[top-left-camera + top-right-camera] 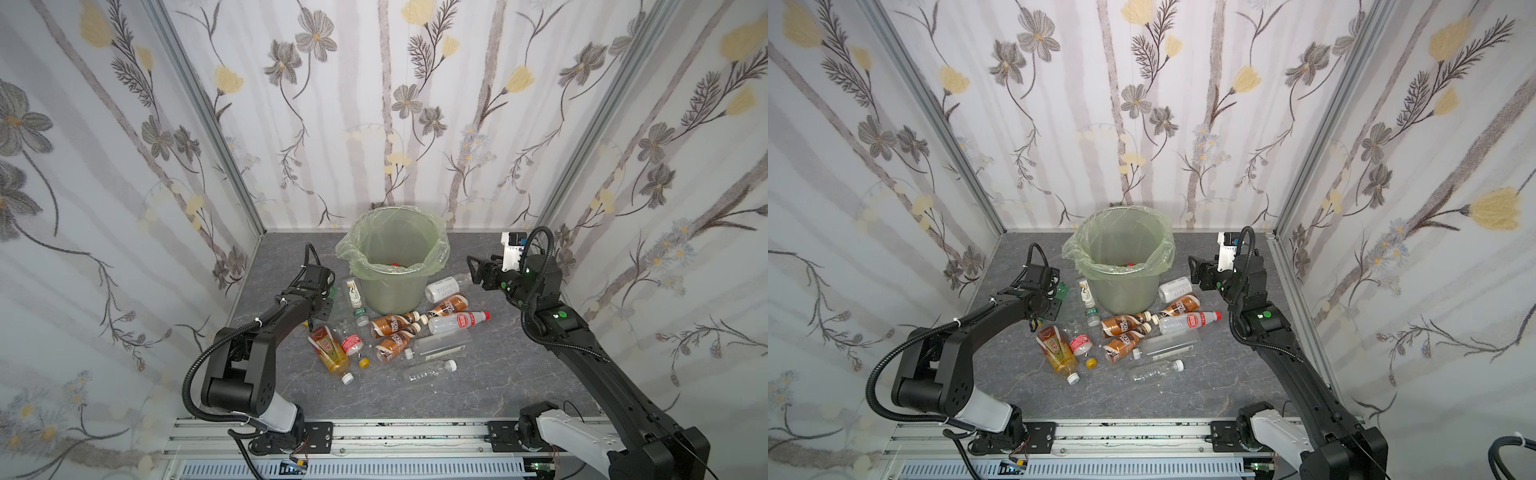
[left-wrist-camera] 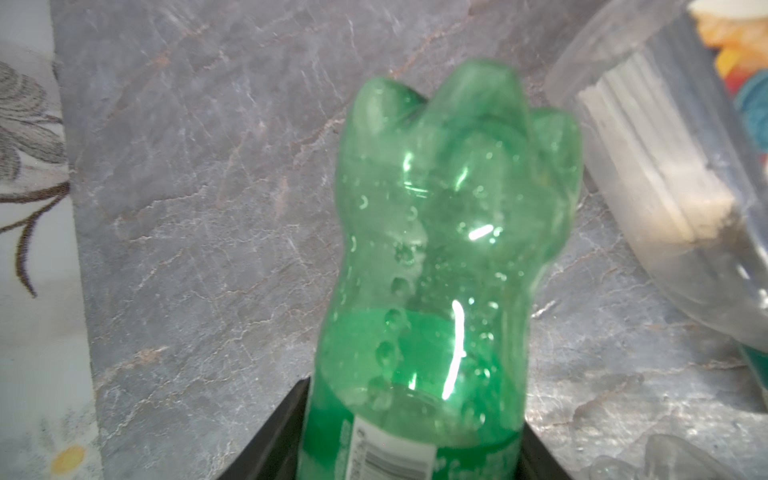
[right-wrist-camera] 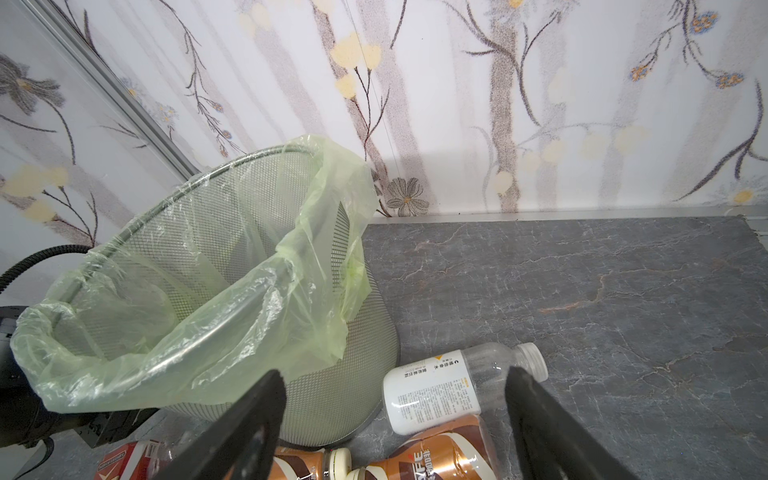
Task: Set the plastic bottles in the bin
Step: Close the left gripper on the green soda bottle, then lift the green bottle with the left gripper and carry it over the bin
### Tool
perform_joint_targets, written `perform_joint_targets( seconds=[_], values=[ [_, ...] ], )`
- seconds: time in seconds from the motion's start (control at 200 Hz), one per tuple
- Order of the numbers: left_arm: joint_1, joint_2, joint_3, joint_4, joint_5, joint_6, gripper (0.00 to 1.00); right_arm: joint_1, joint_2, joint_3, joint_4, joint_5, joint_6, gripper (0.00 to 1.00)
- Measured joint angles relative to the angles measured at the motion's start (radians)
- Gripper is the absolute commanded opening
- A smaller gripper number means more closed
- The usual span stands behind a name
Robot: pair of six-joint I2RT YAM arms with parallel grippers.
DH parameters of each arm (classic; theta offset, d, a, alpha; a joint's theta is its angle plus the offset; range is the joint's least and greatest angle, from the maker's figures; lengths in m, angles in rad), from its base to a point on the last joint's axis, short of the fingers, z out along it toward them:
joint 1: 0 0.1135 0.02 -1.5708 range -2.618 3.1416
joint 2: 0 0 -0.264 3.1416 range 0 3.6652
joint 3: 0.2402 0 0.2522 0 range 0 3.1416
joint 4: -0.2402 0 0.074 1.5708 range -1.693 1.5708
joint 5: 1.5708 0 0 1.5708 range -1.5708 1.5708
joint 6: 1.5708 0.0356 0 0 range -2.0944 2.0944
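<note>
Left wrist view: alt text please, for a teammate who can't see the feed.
A green bottle fills the frame, gripped at its labelled part by the left end effector, its lobed base pointing away from the camera. Behind it lies the grey marbled table, with a clear bottle close beside.

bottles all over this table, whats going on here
A two-armed robot is clearing plastic bottles into the bin. The left gripper is clamped on a green bottle low beside the bin. The right gripper hangs open and empty on the bin's other side. Most bottles lie on the table.
</note>
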Motion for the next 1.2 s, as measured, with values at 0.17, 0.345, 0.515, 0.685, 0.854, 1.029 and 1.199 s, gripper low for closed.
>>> perform_joint_targets(
  seconds=[0.17, 0.345, 0.515, 0.685, 0.854, 1.029, 1.199],
  values=[
    [0.014, -0.049, 0.015, -0.001, 0.002, -0.011, 0.55, 0.000, 0.001, -0.002, 0.000, 0.000, 0.000, 0.83],
    [0.023, -0.106, 0.034, -0.004, 0.034, -0.023, 0.55, 0.000, 0.002, -0.002, 0.001, 0.000, 0.001, 0.83],
    [0.027, -0.180, 0.057, -0.009, 0.080, -0.045, 0.55, 0.000, 0.002, -0.002, 0.001, 0.000, 0.008, 0.83],
    [0.031, -0.253, 0.088, -0.012, 0.130, -0.053, 0.56, 0.000, 0.009, -0.002, 0.004, -0.004, 0.012, 0.83],
    [0.031, -0.322, 0.127, -0.017, 0.175, -0.074, 0.56, 0.000, 0.016, -0.002, 0.016, -0.004, 0.019, 0.83],
    [0.031, -0.365, 0.178, -0.019, 0.216, -0.101, 0.56, 0.000, 0.013, -0.002, 0.017, -0.003, 0.018, 0.84],
    [0.031, -0.379, 0.221, -0.018, 0.302, -0.129, 0.56, 0.000, 0.013, -0.002, 0.016, 0.004, 0.011, 0.84]
  ],
)
